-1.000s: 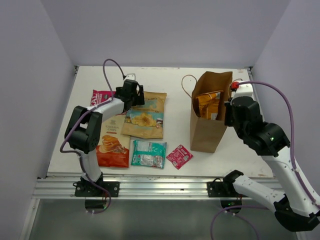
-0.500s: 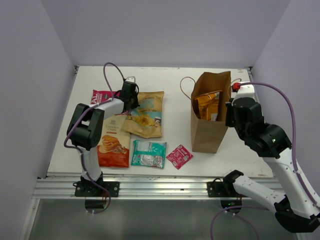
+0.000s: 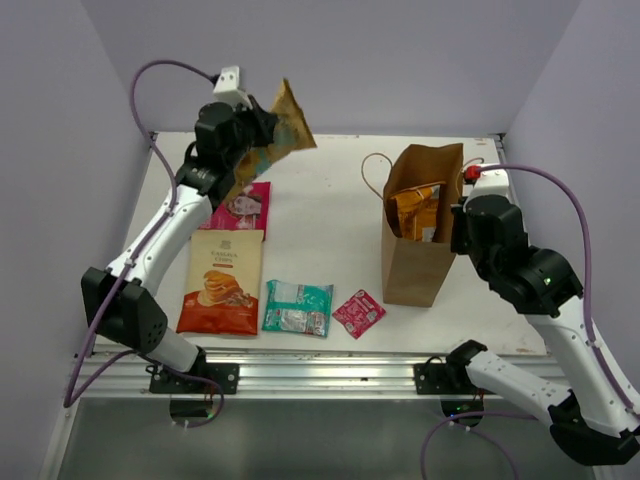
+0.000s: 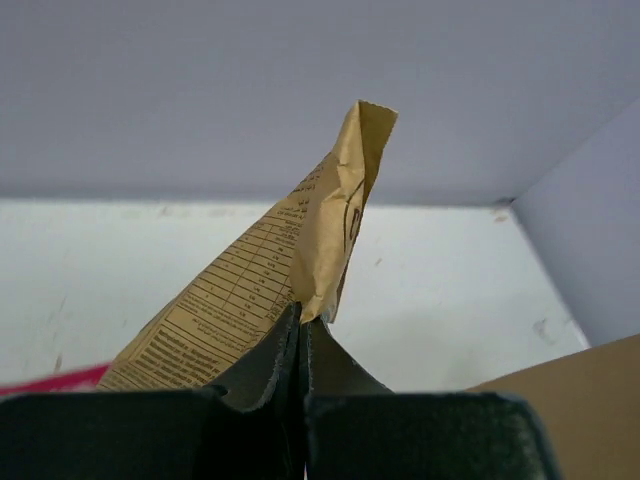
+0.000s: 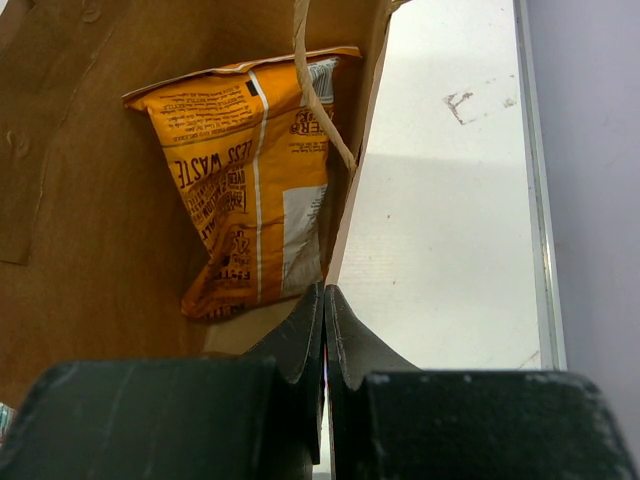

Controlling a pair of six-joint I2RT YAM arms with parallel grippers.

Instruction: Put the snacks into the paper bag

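My left gripper (image 3: 264, 138) is shut on a corner of the tan snack packet (image 3: 287, 122), which it holds high over the back left of the table. In the left wrist view the packet (image 4: 262, 290) sticks up from the gripper (image 4: 301, 318). The paper bag (image 3: 418, 250) stands upright at the right with an orange packet (image 3: 417, 208) inside. My right gripper (image 3: 459, 226) is shut on the bag's right wall. The right wrist view shows that gripper (image 5: 324, 292) pinching the wall's edge, beside the orange packet (image 5: 250, 190). A pink-red packet (image 3: 243, 205), a red-orange one (image 3: 220, 282), a teal-green one (image 3: 298, 307) and a small pink-red sachet (image 3: 358, 313) lie flat.
The bag's thin loop handle (image 3: 372, 172) hangs toward the table's middle, and another handle (image 5: 312, 90) crosses the bag's mouth. Purple walls close in the table on three sides. A metal rail (image 3: 320, 372) runs along the near edge.
My left gripper shut on the tan packet and lifted it off the table, up and toward the back, uncovering the pink-red packet. The right arm and the bag stayed put.
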